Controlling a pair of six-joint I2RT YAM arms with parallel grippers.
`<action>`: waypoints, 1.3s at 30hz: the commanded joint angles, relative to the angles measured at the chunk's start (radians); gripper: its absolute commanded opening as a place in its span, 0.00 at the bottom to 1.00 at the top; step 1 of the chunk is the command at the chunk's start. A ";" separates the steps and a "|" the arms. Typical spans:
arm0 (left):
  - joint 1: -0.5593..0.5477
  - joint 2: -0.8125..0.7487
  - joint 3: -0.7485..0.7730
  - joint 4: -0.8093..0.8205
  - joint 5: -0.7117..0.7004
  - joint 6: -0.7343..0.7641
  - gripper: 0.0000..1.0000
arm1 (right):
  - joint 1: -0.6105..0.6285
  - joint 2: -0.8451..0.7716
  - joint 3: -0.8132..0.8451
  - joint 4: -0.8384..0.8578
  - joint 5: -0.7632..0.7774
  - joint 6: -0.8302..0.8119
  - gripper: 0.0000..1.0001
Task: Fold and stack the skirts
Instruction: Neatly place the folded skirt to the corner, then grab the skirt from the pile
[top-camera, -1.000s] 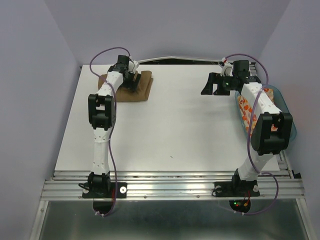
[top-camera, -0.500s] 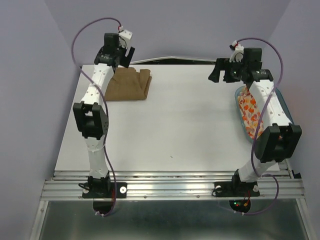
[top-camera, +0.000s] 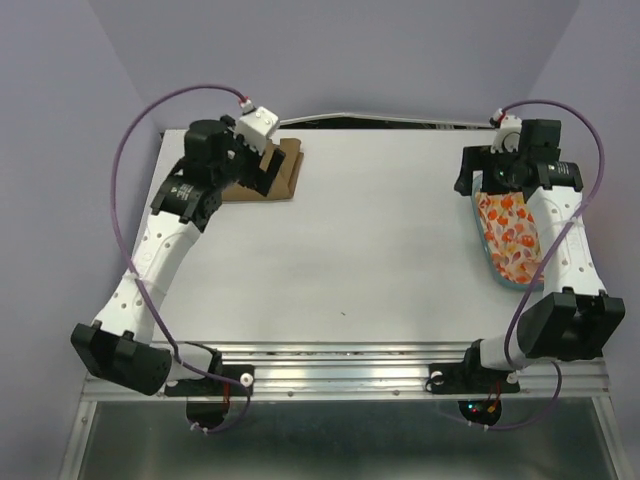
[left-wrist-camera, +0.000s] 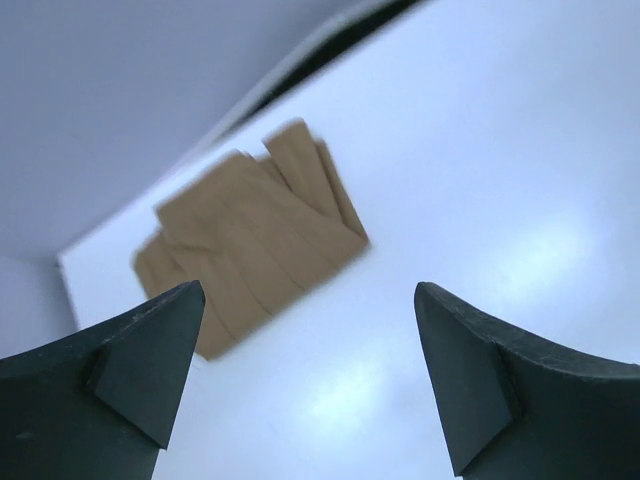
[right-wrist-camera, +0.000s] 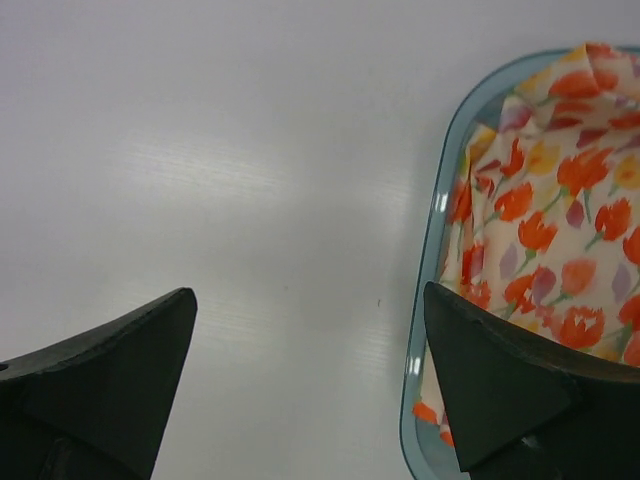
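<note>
White tabletop (top-camera: 350, 240) is seen beneath both arms. The tan-brown skirt (left-wrist-camera: 250, 240) is laid folded flat at the far left corner, and the left gripper (left-wrist-camera: 305, 292) is held spread wide close by, nothing pinched. The flower-print skirt (right-wrist-camera: 560, 220) is bunched inside the teal tub (right-wrist-camera: 432, 250). The right gripper (right-wrist-camera: 307, 292) is held spread and empty beside its rim.

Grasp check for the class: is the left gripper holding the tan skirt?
No, the left gripper is open and empty; the tan skirt lies on the table.
</note>
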 joint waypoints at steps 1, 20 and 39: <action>-0.041 -0.021 -0.218 -0.065 0.121 -0.044 0.99 | -0.011 -0.073 -0.082 -0.096 0.071 -0.044 1.00; -0.007 -0.044 -0.248 -0.180 0.210 -0.056 0.99 | -0.356 0.360 -0.036 0.053 0.198 -0.177 0.76; -0.007 -0.018 -0.260 -0.163 0.181 -0.080 0.99 | -0.356 0.433 -0.008 0.141 0.269 -0.136 0.01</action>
